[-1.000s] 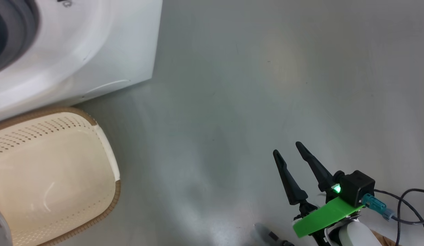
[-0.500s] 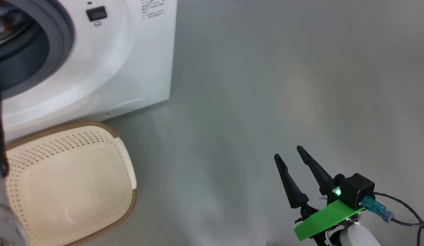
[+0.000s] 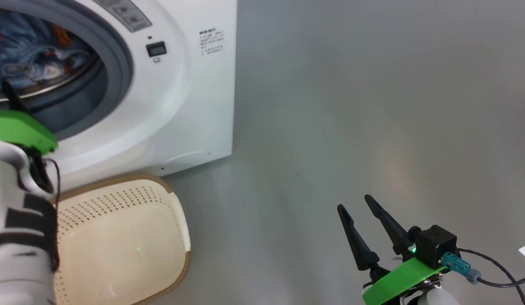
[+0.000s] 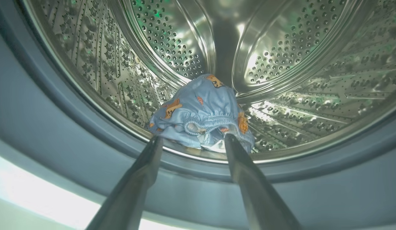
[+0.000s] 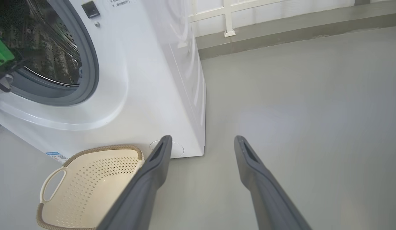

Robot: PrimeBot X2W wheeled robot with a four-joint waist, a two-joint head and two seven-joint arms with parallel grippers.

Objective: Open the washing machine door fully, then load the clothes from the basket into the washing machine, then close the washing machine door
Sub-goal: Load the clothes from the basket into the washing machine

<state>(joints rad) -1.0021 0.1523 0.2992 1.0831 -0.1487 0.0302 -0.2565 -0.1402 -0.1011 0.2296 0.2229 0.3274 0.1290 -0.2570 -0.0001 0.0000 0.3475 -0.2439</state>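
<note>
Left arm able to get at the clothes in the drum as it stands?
Probably yes: the left arm points into the drum, jaws open, with the clothes right at their tips and nothing in the way.

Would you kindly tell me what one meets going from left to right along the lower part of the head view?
left forearm → basket → floor → right gripper, its two fingers apart.

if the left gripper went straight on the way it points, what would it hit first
Probably the light-blue printed garment, lying at the front lip of the perforated steel drum, just past the fingertips of the left gripper; depth is unclear.
</note>
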